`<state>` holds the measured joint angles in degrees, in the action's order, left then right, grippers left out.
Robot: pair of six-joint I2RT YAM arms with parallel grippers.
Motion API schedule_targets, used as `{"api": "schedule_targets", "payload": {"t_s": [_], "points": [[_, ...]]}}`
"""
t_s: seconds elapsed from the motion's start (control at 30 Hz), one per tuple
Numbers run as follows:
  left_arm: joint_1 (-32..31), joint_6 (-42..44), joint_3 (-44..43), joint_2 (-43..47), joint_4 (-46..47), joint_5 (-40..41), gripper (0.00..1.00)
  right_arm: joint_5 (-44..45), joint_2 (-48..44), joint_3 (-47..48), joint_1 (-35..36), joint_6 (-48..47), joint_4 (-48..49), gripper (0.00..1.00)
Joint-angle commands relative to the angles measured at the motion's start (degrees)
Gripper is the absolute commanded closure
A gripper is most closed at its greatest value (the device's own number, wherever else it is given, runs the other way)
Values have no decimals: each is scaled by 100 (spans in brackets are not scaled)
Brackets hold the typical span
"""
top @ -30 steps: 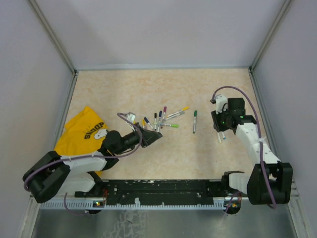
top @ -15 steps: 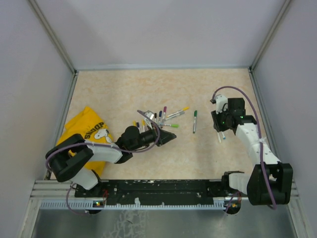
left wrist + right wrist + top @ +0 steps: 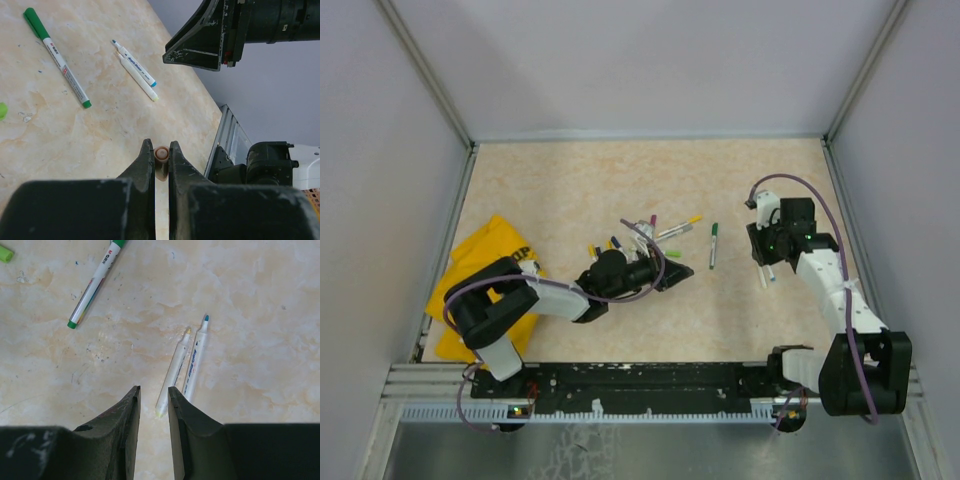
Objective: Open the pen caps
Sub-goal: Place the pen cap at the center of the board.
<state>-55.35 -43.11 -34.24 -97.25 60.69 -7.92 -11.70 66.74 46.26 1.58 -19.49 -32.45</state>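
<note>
My left gripper (image 3: 161, 150) is shut on a slim pen (image 3: 161, 155) whose brownish-orange end shows end-on between the fingertips, above the table. In the top view this gripper (image 3: 678, 275) is right of the pile of pens (image 3: 645, 232). A green capped pen (image 3: 713, 245) lies between the arms and also shows in the left wrist view (image 3: 57, 57). My right gripper (image 3: 153, 390) is slightly open and empty, just above two uncapped pens, one yellow-tipped (image 3: 175, 370) and one blue-tipped (image 3: 196, 357). The end of a light green pen shows at the frame's edge.
A yellow cloth (image 3: 470, 285) lies at the left under the left arm. The right arm (image 3: 785, 235) stands near the right wall. The metal rail (image 3: 650, 380) runs along the near edge. Walls close off three sides of the table.
My left gripper has moved right, from the pen pile out toward the middle of the table, near the green pen. The right arm has not moved.
</note>
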Motion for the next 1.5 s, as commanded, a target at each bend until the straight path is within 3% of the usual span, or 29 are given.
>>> {"api": "schedule_targets", "payload": {"t_s": [0.0,0.37,0.63,0.9,1.1,1.33,1.47], "points": [[-125,157,-286,-208,-13,213,100,67,-174,73,-27,-56,168,71],[-326,255,-972,-586,-760,929,100,207,-221,60,-28,-22,211,71],[-336,226,-2173,-1448,-1590,1248,100,744,-227,67,-130,194,378,71],[-289,79,-4570,-2736,-3787,2071,100,947,-267,59,-411,336,515,71],[-195,-29,-6759,-3996,-5019,2074,100,1002,-314,52,-430,352,562,71],[19,-207,-8626,-5271,-5447,1864,98,956,-389,41,-483,366,580,71],[153,-345,-9024,-5597,-5394,1768,97,904,-417,32,-510,366,577,71]]}}
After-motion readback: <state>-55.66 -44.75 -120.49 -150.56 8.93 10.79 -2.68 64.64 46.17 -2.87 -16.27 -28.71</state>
